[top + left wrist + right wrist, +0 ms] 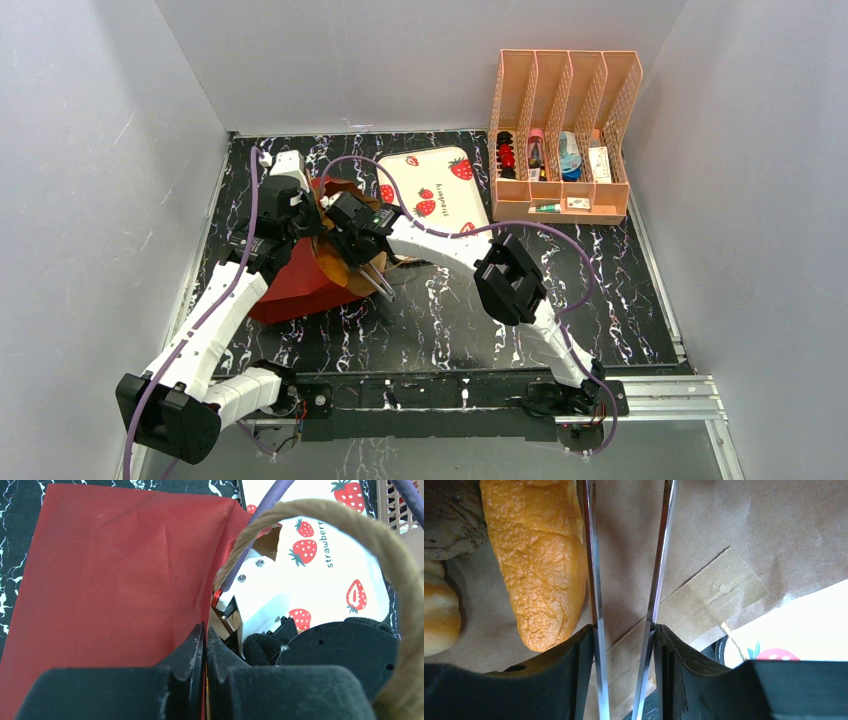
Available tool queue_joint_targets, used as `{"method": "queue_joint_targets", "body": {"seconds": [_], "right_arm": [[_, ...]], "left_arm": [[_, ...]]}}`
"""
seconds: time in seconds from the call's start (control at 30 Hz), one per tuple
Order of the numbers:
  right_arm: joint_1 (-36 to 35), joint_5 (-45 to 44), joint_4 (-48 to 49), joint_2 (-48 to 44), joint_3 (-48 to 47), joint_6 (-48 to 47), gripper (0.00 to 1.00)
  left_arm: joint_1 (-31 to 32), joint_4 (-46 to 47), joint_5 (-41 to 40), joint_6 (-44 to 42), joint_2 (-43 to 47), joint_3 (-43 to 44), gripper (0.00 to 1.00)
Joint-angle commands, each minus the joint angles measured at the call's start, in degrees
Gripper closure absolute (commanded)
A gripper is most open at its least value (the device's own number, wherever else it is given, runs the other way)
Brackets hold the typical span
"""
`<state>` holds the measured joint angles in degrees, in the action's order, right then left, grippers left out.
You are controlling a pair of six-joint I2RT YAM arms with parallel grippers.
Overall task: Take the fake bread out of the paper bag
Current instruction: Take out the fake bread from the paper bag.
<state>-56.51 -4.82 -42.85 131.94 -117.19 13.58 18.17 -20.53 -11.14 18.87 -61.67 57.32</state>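
Baguette, the long pebbled orange toy loaf point(536, 560), lay inside the brown kraft paper bag point(724, 520) just left of the right gripper point(624, 630), lengthwise beside the shiny metal tongs point(592, 570) it squeezed half-closed, blades parted on nothing.

strawberry-print tray point(325, 582): "strawberr…", small dark teal letters running sideways between printed berries; last letter hidden
pink rack point(560, 212): contents' labels too small to read
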Motion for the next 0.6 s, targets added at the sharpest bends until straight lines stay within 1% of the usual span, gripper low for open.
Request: {"method": "queue_joint_targets", "body": {"seconds": [0.0, 0.2, 0.33, 0.37, 0.4, 0.47, 0.57], "right_arm": [[0.0, -1.7, 3.8, -5.2, 1.3, -0.1, 1.0], [0.0, -1.7, 4.5, -6.3, 2.0, 0.0, 1.0], [0.1, -1.9, 3.8, -4.5, -0.4, -0.7, 1.0], [0.1, -2.0, 3.7, -4.1, -1.1, -0.8, 0.98], [0.2, -2.1, 3.6, -3.7, -1.9, -0.8, 0.89], [0.3, -2.4, 3.6, -2.9, -3.0, -0.9, 0.76], [0.7, -2.4, 4.1, -2.4, -3.7, -1.1, 0.66]], "left_arm": [[1.0, 0.9, 2.7, 0.3, 0.5, 0.3, 1.0], [1.0, 0.9, 2.6, 0.3, 0.7, -0.2, 1.0], [0.9, 0.8, 3.0, 0.3, 0.8, -0.2, 1.0], [1.0, 0.7, 3.2, 0.2, 0.6, -0.1, 1.0], [1.0, 0.6, 3.3, 0.1, 0.6, 0.0, 1.0], [1.0, 0.1, 3.6, 0.0, 0.4, 0.1, 1.0], [0.9, -0.7, 4.0, -0.1, 0.1, 0.5, 1.0]]}}
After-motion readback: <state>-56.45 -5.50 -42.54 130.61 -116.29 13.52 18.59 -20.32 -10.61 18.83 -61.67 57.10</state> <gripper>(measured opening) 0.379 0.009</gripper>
